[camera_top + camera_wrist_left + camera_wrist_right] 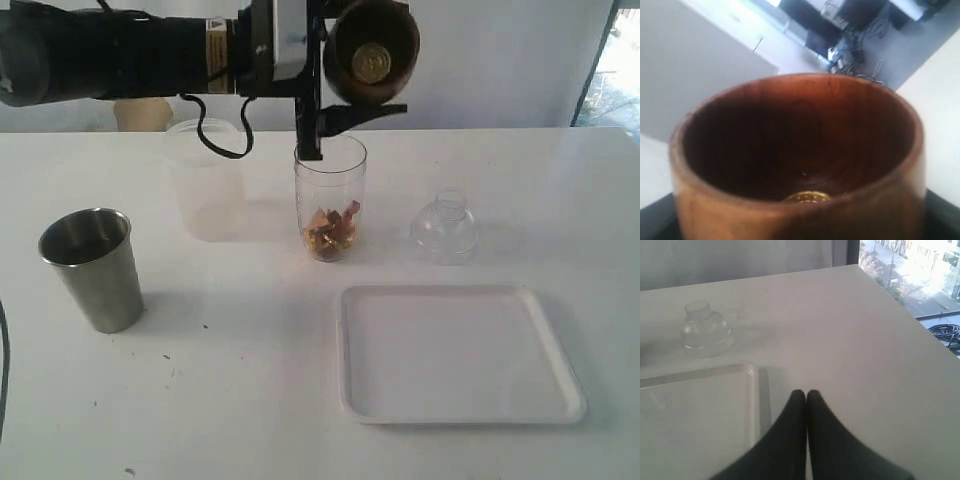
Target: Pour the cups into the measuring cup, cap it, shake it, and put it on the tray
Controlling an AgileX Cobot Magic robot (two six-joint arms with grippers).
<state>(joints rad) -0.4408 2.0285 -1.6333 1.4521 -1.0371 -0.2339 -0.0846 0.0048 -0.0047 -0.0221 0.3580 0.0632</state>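
I count four cups. My left claw pinches one of them, the small wooden cup, between its two fingers. It holds the cup up in the air, tipped on its side with the mouth facing out. One round gold disc sits inside against the bottom of that cup.

Right under my left claw stands the single measuring cup, upright on the surface. It has a small heap of brown, orange and red bits at its bottom.

The third cup, the frosted plastic cup, stands below my left arm, just beside the measuring cup. The fourth, the steel tumbler, stands well apart from the claw, lower and further out on my left side. I cannot tell what is in either of them.

My right claw has its two fingers pressed together, with nothing between them. It hangs over the bare surface. The one white tray lies just beside it, its rounded corner near the fingertips. One clear dome lid sits beyond the tray, well apart from this claw, with its neck upward.
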